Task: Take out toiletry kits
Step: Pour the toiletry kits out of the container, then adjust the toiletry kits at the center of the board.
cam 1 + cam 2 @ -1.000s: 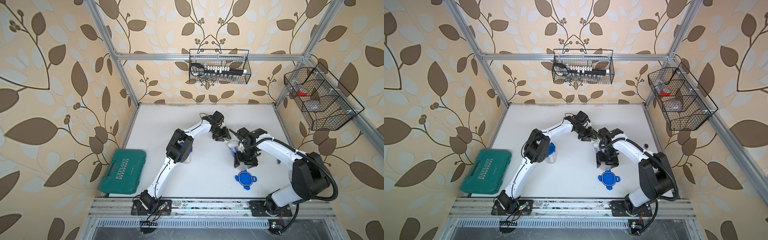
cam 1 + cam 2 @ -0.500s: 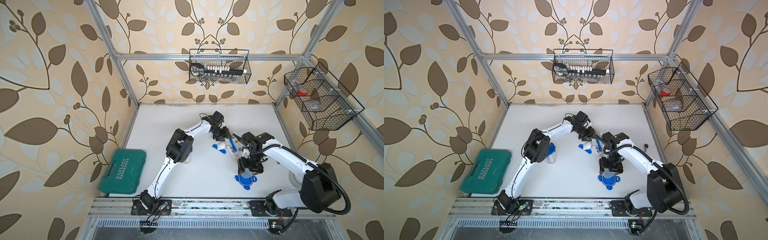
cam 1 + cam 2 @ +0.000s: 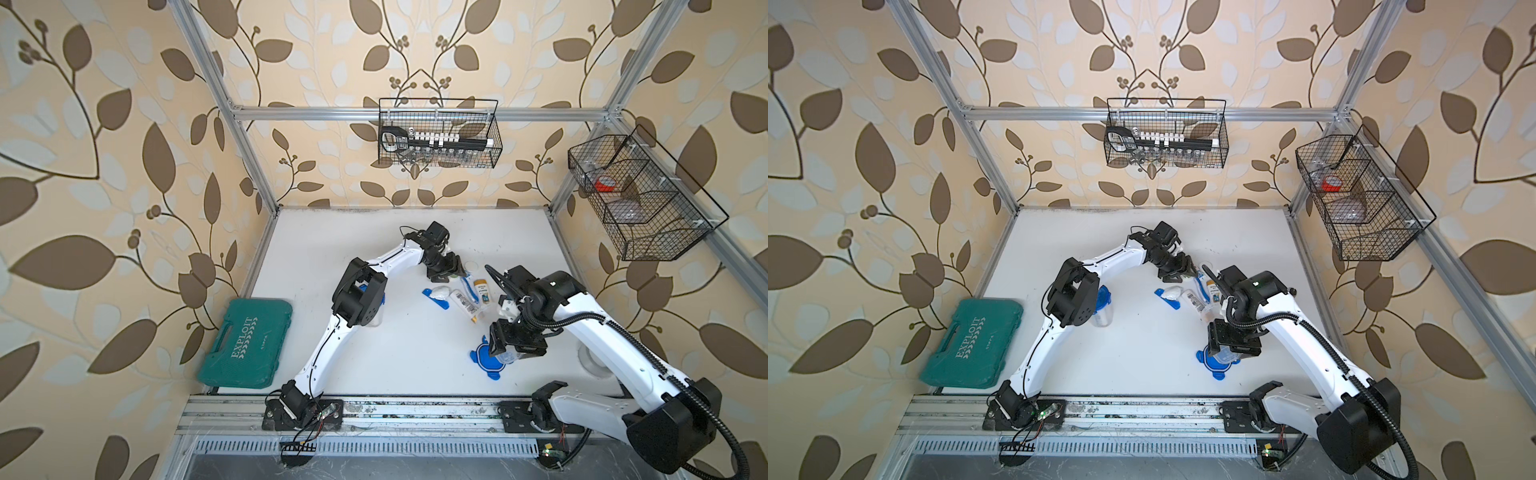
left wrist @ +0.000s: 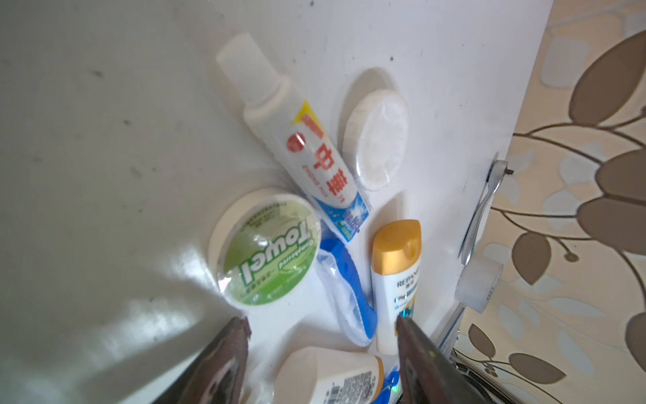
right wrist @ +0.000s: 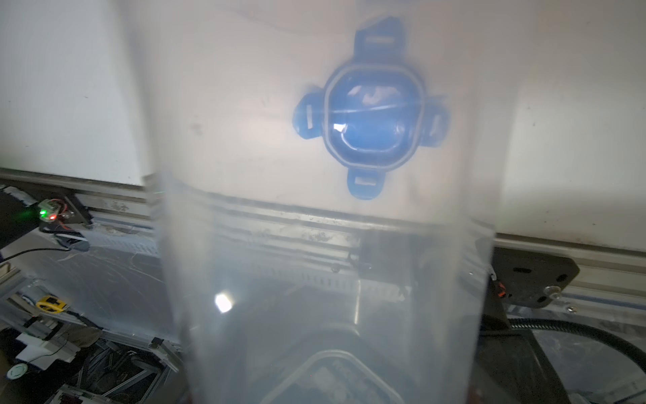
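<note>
Just beyond the left tool's parted, empty jaws, spilled toiletry kits; right tool gripping clear jar.

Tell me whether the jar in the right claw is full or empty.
Empty: in the right wrist view the clear jar shows only the blue lid through its walls.

Readable print in the scene

The green tool case reads "EXPLOIT"; the round green-topped tin reads "Towel"; the toothpaste tube carries red Chinese characters "中華"; the orange-capped bottle shows "REPAN", cut off.
</note>
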Controlling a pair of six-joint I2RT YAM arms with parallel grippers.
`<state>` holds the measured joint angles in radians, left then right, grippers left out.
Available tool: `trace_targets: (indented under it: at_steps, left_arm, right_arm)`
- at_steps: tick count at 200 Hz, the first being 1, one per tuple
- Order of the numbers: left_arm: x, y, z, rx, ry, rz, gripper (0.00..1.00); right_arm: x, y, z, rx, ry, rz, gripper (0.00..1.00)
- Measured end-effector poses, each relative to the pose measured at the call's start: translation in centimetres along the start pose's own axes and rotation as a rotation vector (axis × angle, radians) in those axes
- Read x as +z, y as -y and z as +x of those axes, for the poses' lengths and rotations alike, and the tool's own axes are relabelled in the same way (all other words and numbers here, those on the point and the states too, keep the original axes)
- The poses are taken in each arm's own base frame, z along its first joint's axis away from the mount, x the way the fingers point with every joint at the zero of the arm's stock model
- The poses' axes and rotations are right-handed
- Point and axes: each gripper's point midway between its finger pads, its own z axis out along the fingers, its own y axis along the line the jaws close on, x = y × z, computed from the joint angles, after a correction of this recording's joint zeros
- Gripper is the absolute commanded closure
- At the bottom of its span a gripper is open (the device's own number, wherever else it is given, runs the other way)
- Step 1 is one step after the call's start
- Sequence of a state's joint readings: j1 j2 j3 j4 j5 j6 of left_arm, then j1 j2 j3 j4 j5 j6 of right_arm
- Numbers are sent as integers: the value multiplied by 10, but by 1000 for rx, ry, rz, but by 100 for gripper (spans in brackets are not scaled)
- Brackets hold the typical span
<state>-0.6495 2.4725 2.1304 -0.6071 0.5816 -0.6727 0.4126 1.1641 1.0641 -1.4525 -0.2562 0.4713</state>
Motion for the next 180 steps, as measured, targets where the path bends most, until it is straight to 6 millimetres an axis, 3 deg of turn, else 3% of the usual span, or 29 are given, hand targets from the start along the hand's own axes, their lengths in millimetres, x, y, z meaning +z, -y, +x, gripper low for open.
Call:
trace_targets:
  at_steps: [15,35,54,63,68,86,98,105,119,130,141,156,180]
  left_arm:
    - [-19,12,-3,14,43,-6,26]
    - [-73,38,-5,69,158,-32,19]
    - [-153,64,3,136,327,-51,12]
    - [-195,72,12,157,403,-46,2]
    - [-217,73,17,158,445,-40,1]
    - [-294,56,30,130,585,-27,1]
    - [-337,21,33,54,669,-39,1]
    - [-352,-2,35,2,695,-48,1]
    - [-369,-51,40,-120,719,-78,2]
    - [-367,-82,48,-199,693,-89,5]
    - [-359,-101,59,-246,654,-98,7]
    - [-350,-109,73,-266,616,-101,11]
    - [-354,-103,93,-245,630,-74,13]
  right_arm:
    - [-9,-13,-6,-15,49,-49,33]
    - [-13,-39,-17,-66,117,-109,34]
    - [-4,-68,-29,-138,163,-124,34]
    - [4,-83,-37,-173,186,-119,34]
    - [10,-92,-42,-188,197,-113,35]
    - [36,-122,-64,-228,234,-92,36]
    - [56,-142,-81,-239,252,-64,36]
    - [66,-154,-91,-246,263,-50,36]
    - [87,-178,-112,-262,292,-22,36]
    - [101,-192,-126,-268,319,0,36]
    - [112,-200,-136,-269,337,23,36]
    - [124,-197,-145,-256,352,63,36]
    - [130,-185,-155,-223,369,114,37]
